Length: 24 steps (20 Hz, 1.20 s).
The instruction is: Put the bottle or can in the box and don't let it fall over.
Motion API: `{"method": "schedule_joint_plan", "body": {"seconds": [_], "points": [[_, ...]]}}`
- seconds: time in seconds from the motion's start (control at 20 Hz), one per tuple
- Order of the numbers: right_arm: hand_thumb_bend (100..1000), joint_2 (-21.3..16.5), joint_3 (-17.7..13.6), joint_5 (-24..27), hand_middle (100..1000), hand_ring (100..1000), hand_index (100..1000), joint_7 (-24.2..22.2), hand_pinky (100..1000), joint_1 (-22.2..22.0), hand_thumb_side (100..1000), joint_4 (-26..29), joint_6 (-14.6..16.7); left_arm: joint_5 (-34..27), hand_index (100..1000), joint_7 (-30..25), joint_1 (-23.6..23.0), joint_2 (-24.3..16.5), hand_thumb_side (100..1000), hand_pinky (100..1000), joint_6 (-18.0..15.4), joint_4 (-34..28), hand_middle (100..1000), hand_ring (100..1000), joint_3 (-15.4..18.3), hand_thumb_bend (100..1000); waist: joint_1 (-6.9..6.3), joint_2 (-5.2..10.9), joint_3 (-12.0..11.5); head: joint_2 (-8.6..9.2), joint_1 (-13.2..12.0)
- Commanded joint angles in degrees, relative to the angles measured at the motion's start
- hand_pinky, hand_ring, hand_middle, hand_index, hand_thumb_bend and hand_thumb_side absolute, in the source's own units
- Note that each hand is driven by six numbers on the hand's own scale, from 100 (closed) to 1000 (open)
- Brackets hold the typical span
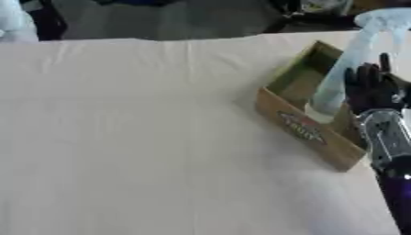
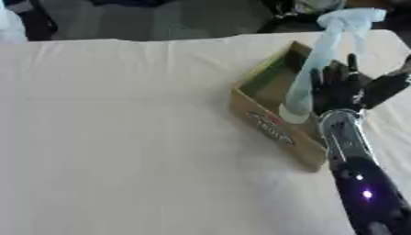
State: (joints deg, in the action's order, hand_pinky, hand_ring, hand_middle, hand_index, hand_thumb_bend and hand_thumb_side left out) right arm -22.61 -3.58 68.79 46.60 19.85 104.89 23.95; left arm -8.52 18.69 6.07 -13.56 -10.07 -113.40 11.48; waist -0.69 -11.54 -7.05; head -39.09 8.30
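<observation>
A tall pale blue spray bottle (image 2: 314,64) stands inside the open wooden box (image 2: 273,126) at the table's right side. It leans to the right, its base near the box's front wall and its trigger head (image 2: 349,18) above the far rim. My right hand (image 2: 343,89) is just right of the bottle's lower half, over the box's right end. Its fingers point up and are spread, with the thumb out to the right; I cannot tell whether they touch the bottle. My left hand shows in neither view.
White cloth (image 1: 128,137) covers the table left of and in front of the box. The table's far edge (image 1: 160,39) meets a dark floor with clutter behind. A pale object (image 1: 14,23) shows at the top left corner.
</observation>
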Motion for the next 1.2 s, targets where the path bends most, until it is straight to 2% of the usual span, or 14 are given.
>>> {"method": "schedule_joint_plan", "body": {"seconds": [0.05, 0.2, 0.35, 0.5, 0.6, 0.65, 0.7, 0.75, 0.8, 0.9, 0.95, 1.0, 1.1, 1.2], "points": [[492, -2.7, -1.8, -2.7, 100, 100, 923, 5.4, 100, 0.2, 1000, 2.9, 5.9, 0.2, 848, 0.1, 0.1, -1.3, 759, 923, 0.0, -1.2, 778, 974, 0.5, 485, 0.05, 1.26, 0.2, 0.46, -0.2], [485, -3.5, -2.9, -4.4, 100, 100, 926, 5.4, 100, 0.0, 1000, 3.9, 6.0, 0.2, 848, 0.2, 0.2, -1.3, 758, 923, -0.1, -1.2, 778, 974, 0.5, 486, 0.07, 1.29, 0.2, 0.53, -0.4], [424, -4.5, -4.6, -8.9, 100, 100, 942, 5.4, 100, -0.5, 986, 4.6, 6.0, 0.2, 848, 0.3, 0.2, -1.4, 757, 922, -0.2, -1.2, 778, 973, 0.6, 486, 0.06, 1.31, 0.3, 0.62, -0.7], [363, -5.2, -6.4, -20.1, 143, 100, 961, 5.4, 100, -1.0, 933, 6.2, 3.5, 0.2, 848, 0.4, 0.1, -1.4, 757, 923, -0.2, -1.2, 778, 974, 0.7, 486, 0.05, 1.38, 0.4, 0.84, -0.9], [309, -5.4, -7.4, -30.1, 253, 100, 975, 5.4, 100, -0.9, 807, 8.4, 0.0, 0.2, 848, 0.3, 0.2, -1.4, 756, 922, -0.2, -1.2, 778, 973, 0.7, 487, 0.05, 1.45, 0.4, 0.92, -1.1], [329, -5.4, -7.7, -35.0, 312, 115, 989, 5.4, 100, -0.7, 711, 9.1, -2.0, 0.2, 848, 0.3, 0.2, -1.4, 756, 922, -0.2, -1.2, 778, 973, 0.7, 487, 0.06, 1.49, 0.4, 0.89, -1.1], [350, -5.7, -7.8, -40.3, 339, 145, 990, 5.4, 100, -0.4, 686, 9.4, -3.9, 0.2, 848, 0.4, 0.2, -1.4, 756, 922, -0.2, -1.2, 778, 973, 0.7, 487, 0.08, 1.54, 0.4, 0.81, -1.1], [357, -6.0, -7.5, -45.6, 415, 233, 982, 5.4, 142, 0.1, 638, 9.5, -5.6, 0.2, 848, 0.4, 0.2, -1.4, 756, 922, -0.2, -1.2, 778, 973, 0.6, 487, 0.12, 1.59, 0.3, 0.71, -1.1], [369, -6.3, -6.8, -50.6, 444, 270, 981, 5.4, 197, 0.5, 620, 9.6, -7.2, 0.2, 848, 0.3, 0.2, -1.4, 756, 922, -0.2, -1.2, 778, 973, 0.6, 487, 0.16, 1.64, 0.3, 0.6, -1.1], [374, -6.5, -4.9, -58.2, 538, 396, 979, 5.4, 380, 1.4, 595, 9.7, -9.6, 0.1, 848, 0.3, 0.2, -1.4, 756, 922, -0.2, -1.2, 778, 973, 0.5, 487, 0.25, 1.73, 0.1, 0.41, -1.1], [367, -6.5, -3.9, -60.9, 611, 479, 972, 5.3, 504, 1.8, 586, 9.7, -10.6, 0.1, 848, 0.2, 0.2, -1.4, 755, 922, -0.2, -1.2, 778, 972, 0.5, 487, 0.3, 1.79, 0.0, 0.27, -1.1], [366, -6.5, -2.8, -63.0, 648, 515, 969, 4.9, 557, 2.2, 583, 9.7, -11.6, 0.1, 848, 0.2, 0.2, -1.5, 755, 922, -0.2, -1.2, 778, 972, 0.5, 487, 0.33, 1.85, -0.1, 0.16, -1.2], [357, -6.2, -1.0, -66.0, 802, 712, 967, 3.3, 750, 2.9, 572, 9.7, -13.2, 0.0, 848, 0.1, 0.3, -1.6, 755, 921, -0.2, -1.2, 778, 972, 0.4, 487, 0.36, 1.93, -0.3, -0.09, -1.2], [348, -5.8, 0.8, -67.7, 887, 812, 974, 0.9, 841, 3.5, 565, 9.7, -14.8, -0.1, 848, 0.1, 0.3, -1.6, 755, 921, -0.2, -1.2, 778, 972, 0.3, 487, 0.38, 1.99, -0.4, -0.35, -1.3]]}}
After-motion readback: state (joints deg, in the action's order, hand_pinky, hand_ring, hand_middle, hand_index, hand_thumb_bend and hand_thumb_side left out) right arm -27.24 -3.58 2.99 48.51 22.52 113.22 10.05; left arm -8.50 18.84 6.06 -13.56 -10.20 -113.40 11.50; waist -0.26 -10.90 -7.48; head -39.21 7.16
